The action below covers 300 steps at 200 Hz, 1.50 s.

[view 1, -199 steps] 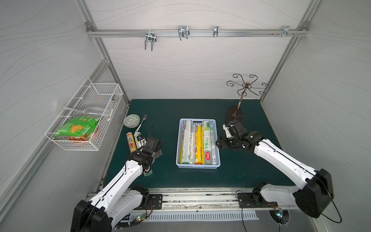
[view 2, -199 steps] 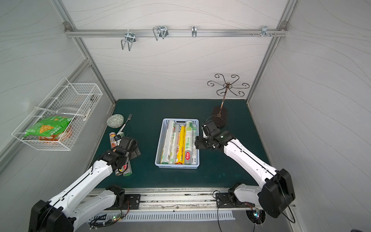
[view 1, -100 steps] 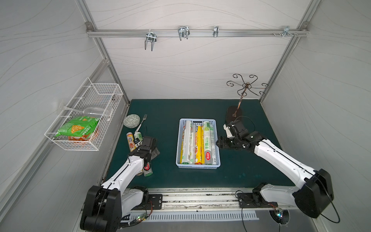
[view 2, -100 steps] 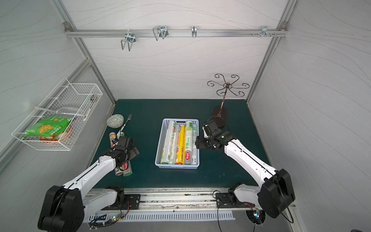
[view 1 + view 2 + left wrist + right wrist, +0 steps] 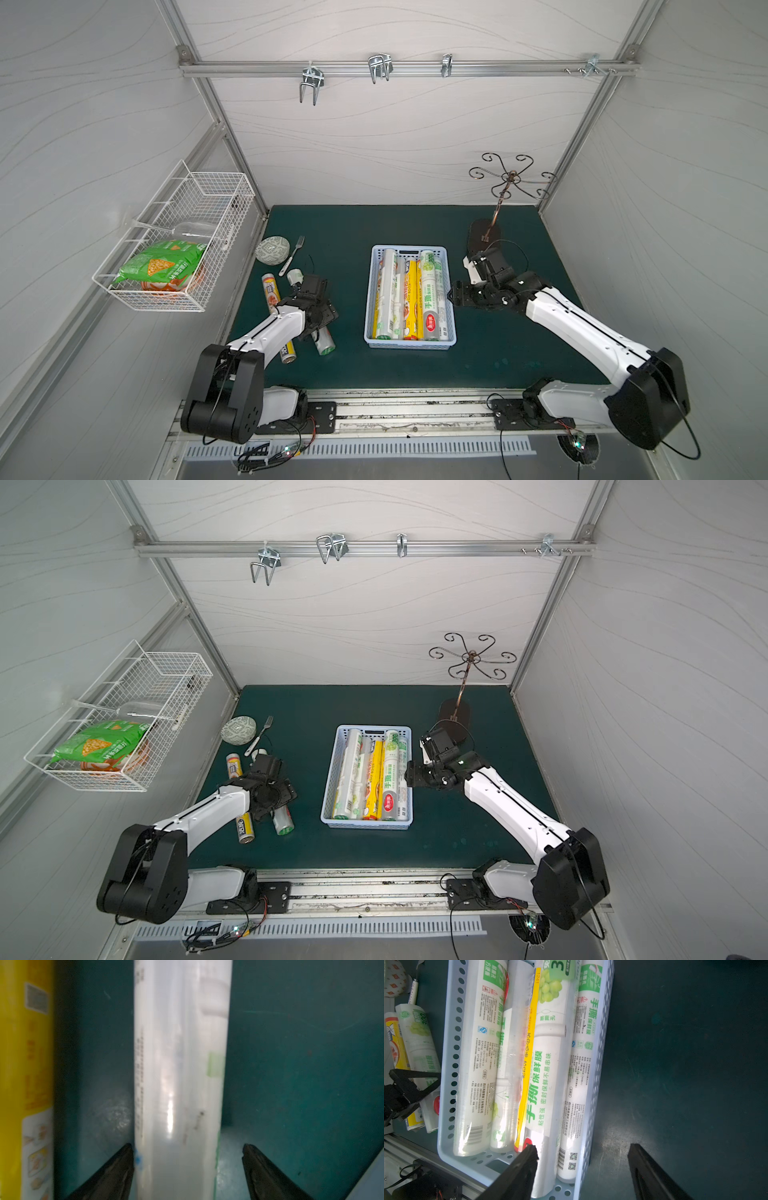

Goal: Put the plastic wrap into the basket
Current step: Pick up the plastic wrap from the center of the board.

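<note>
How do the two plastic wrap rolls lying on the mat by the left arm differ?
The yellow roll has a yellow-orange wrapper; the white-green roll is mostly white with green print. The white-green roll lies between the fingers of the open left gripper; the yellow roll lies outside them. The white-green roll is nearer the basket than the yellow roll. Both lie flat on the mat, roughly parallel.

Both top views look down on the whole mat; wrist views hover close.

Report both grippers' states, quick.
Left gripper: open, jaws straddling a white roll, not clamped.
Right gripper: open, empty, above the basket rim.
</note>
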{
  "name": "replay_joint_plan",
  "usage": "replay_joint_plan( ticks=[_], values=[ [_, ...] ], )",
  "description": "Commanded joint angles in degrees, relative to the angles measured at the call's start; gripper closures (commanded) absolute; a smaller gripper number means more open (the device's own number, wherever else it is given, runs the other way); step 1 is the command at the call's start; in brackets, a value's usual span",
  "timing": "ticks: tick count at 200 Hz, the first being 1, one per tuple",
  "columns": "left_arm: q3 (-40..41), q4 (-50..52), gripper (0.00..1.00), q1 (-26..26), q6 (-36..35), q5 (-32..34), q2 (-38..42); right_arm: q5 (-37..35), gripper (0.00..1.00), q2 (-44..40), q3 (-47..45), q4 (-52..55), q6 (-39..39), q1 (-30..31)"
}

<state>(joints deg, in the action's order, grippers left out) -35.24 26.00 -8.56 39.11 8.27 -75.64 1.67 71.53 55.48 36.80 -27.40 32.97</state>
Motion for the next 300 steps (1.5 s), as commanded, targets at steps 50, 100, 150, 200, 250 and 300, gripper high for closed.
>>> replay_joint_plan(
  ticks=[50,100,150,200,250,300],
  values=[
    [-7.2,-1.3,0.19,0.1,-1.0,1.2,-7.9,1.4,0.26,0.5,-1.0,-0.1,0.9,-1.2],
    [-10.0,-2.3,0.45,0.1,-2.6,-0.8,-12.9,2.2,0.26,-0.2,-1.4,-0.4,1.1,-2.1],
    [-12.4,0.5,0.63,-0.6,-3.6,-2.8,-11.6,2.5,0.26,-0.3,-1.9,-0.6,1.5,-2.7],
    [-21.8,13.8,0.64,-5.3,-5.6,3.0,-3.2,2.9,0.26,-0.2,-2.2,-0.5,1.7,-3.5],
    [-37.8,26.4,0.65,-17.9,-5.5,13.5,-1.3,2.9,0.26,-0.9,-2.4,-0.3,1.8,-4.0],
    [-51.2,30.5,0.65,-30.2,-3.9,15.6,-7.6,3.2,0.26,-1.0,-2.7,-0.2,1.9,-4.3]
  ],
)
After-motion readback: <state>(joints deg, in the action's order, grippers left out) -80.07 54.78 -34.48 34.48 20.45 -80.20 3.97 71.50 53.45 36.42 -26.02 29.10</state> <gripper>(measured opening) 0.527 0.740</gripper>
